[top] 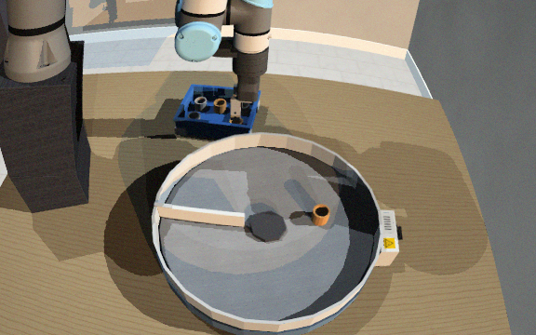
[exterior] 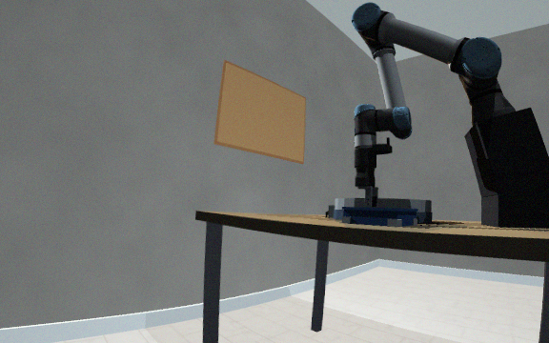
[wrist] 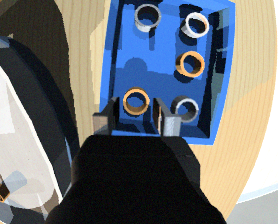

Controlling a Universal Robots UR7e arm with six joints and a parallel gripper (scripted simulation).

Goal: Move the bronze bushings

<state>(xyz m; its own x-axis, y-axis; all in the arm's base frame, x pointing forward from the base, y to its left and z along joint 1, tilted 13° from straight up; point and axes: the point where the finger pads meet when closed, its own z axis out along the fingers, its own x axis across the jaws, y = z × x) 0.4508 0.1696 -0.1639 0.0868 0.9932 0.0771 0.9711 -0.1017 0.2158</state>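
Note:
The blue crate (top: 217,114) stands behind the turntable and also shows in the wrist view (wrist: 170,56). It holds two bronze bushings (wrist: 135,102) (wrist: 191,64) and three steel bushings (wrist: 147,15) (wrist: 196,24) (wrist: 187,108), all upright. My gripper (top: 237,112) is open and empty. It hangs low over the crate's near right corner, and its fingers stand on either side of the nearer bronze bushing (top: 235,120). A third bronze bushing (top: 322,212) stands upright on the grey disc (top: 268,261), to the right of the dark hub (top: 266,226).
A raised beige rim rings the turntable. A beige bar (top: 200,215) runs from the left rim to the hub. A labelled control box (top: 388,233) sits on the right rim. The arm's black pedestal (top: 40,126) stands at the table's left.

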